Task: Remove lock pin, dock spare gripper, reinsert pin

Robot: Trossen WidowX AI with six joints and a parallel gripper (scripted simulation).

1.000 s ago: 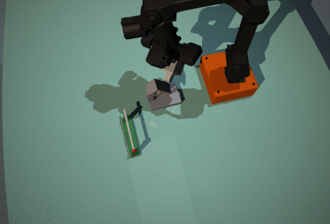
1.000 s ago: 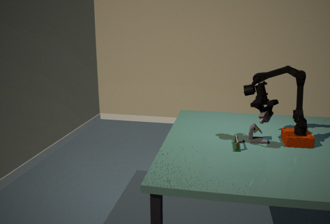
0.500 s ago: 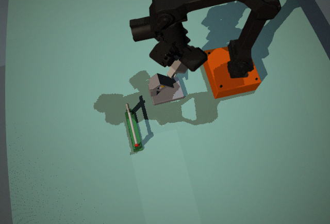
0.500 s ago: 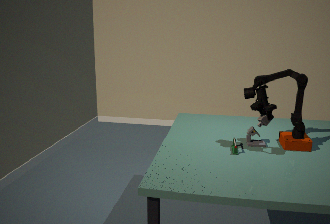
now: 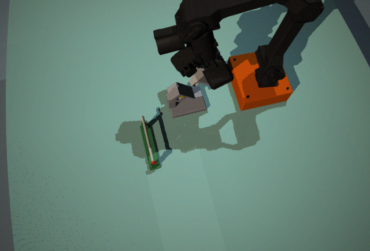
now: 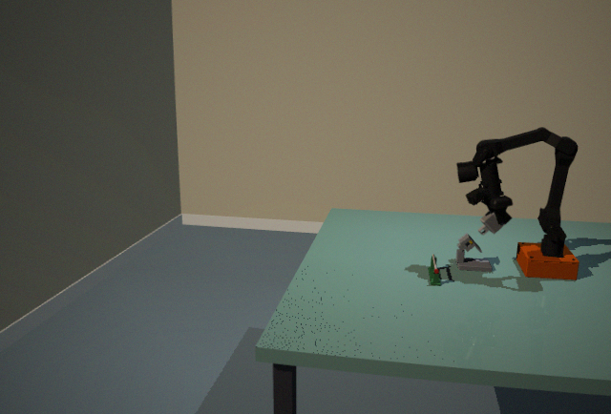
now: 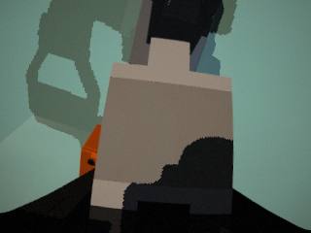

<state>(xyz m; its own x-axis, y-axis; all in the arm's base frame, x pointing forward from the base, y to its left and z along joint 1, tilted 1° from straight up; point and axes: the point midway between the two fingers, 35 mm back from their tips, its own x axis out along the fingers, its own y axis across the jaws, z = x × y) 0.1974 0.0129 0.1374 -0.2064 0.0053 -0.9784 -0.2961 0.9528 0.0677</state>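
Presently my gripper, fingers part-open and clamped on the spare gripper, holds its spigot near and apart from the mount's tilted socket, with which its long axis must, I judge, be aligned.

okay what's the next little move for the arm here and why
Probably ease the spare gripper toward the mount, lining its narrow end up with the socket: the fingers hold it just short of the mount, and the lock pin lies out on the green rack.
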